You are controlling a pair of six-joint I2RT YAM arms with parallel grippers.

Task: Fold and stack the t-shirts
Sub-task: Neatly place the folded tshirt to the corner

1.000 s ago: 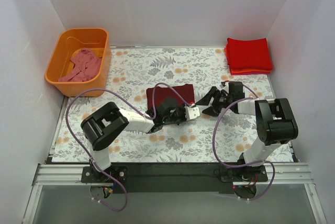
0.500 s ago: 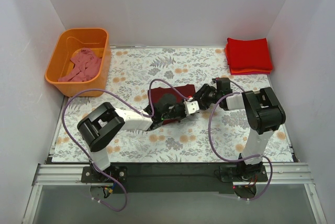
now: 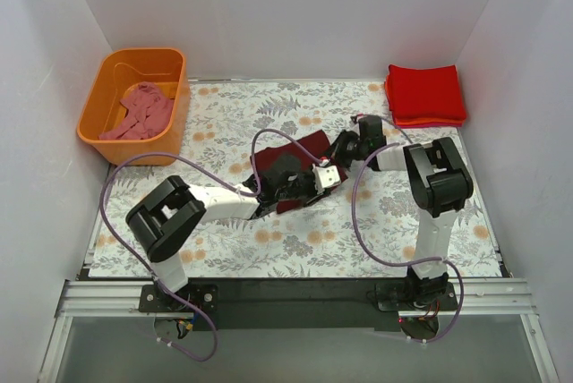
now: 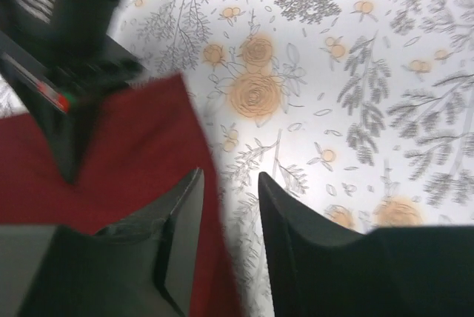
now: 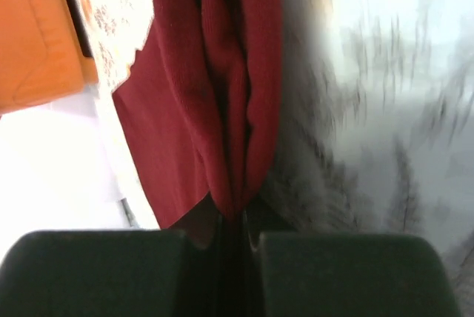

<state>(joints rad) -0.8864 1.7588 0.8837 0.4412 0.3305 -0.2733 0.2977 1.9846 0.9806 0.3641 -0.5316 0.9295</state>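
Observation:
A dark maroon t-shirt (image 3: 303, 148) lies folded at mid-table under both arms. My right gripper (image 3: 338, 152) is shut on its right edge, and the right wrist view shows the cloth (image 5: 215, 95) bunched into folds that run down into the closed gripper (image 5: 238, 222). My left gripper (image 3: 329, 174) hovers just beside it. In the left wrist view that gripper (image 4: 229, 178) is open, with the maroon shirt's (image 4: 126, 161) edge lying under its left finger (image 4: 181, 221). Folded bright red t-shirts (image 3: 425, 95) are stacked at the back right. A dusty pink t-shirt (image 3: 139, 111) lies crumpled in the tub.
The orange plastic tub (image 3: 92, 123) stands at the back left, also seen in the right wrist view as the tub (image 5: 33, 32). A flowered mat (image 3: 295, 244) covers the table. White walls close in the left, back and right sides. Purple cables loop off both arms.
My right gripper has swung left to the maroon shirt's right edge and shut on it. My left gripper has opened and let the cloth go, shifting slightly toward the back.

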